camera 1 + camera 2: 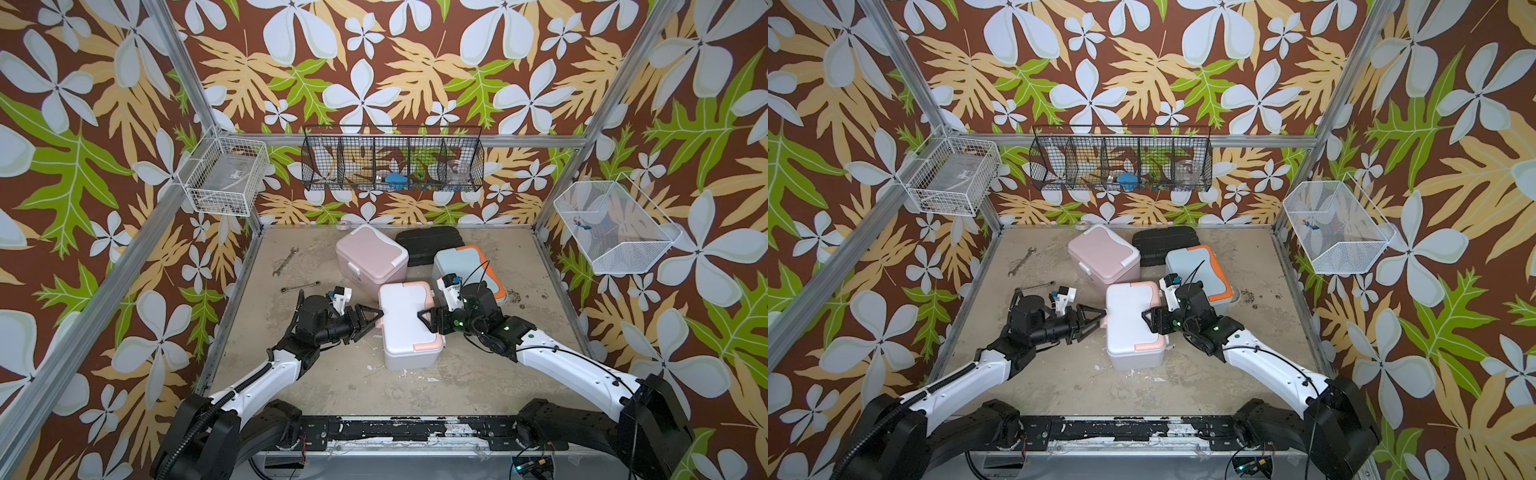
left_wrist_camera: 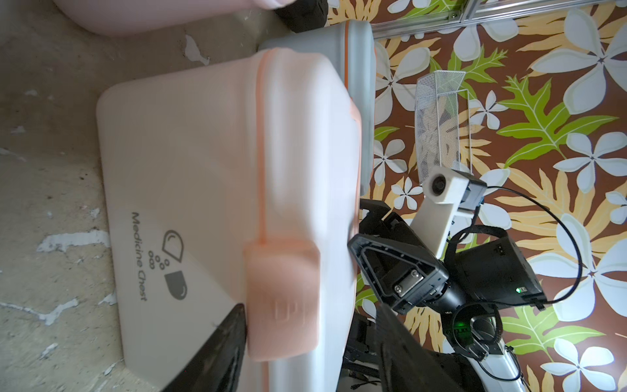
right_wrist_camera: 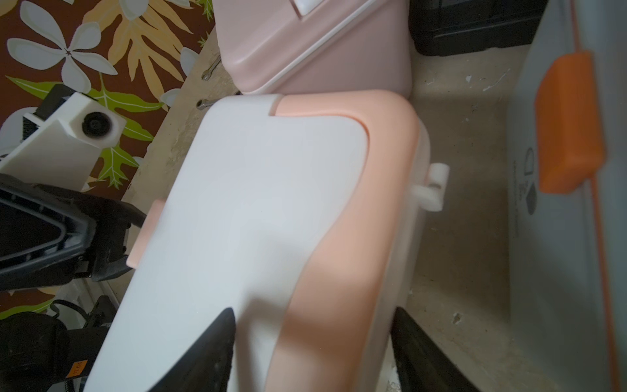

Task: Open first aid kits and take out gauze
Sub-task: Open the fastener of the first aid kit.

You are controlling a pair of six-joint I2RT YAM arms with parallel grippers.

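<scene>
White-peach kit (image 1: pixel 405 332) closed on desk (image 1: pixel 332 382), left jaws released astride its latch (image 2: pixel 281 298), right jaws released astride hinge side.

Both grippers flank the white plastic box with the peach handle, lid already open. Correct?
No. The left gripper and right gripper do flank the white plastic box with peach handle, but its lid is shut, peach latch flipped up, as the left wrist view shows.

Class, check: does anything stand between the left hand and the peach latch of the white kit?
Nothing visible does. In the left wrist view, the left hand straddles the peach latch of the white kit, fingers open.
</scene>
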